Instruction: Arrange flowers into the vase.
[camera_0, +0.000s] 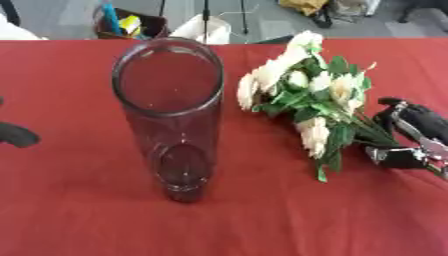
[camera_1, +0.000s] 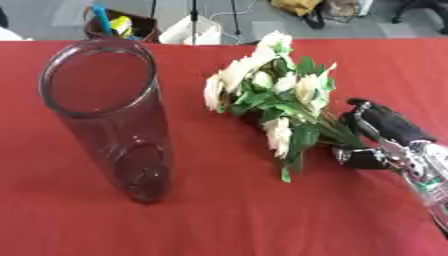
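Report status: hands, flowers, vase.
Right hand shut on flowers, bunch lying on table. Left hand barely in view at left edge. Vase upright, empty. Nothing in the way.

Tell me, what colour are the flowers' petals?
Creamy white, with green leaves. The flowers show best in the right eye view.

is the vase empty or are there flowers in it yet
Empty. The clear vase stands upright with nothing inside; the flowers lie on the red table beside it.
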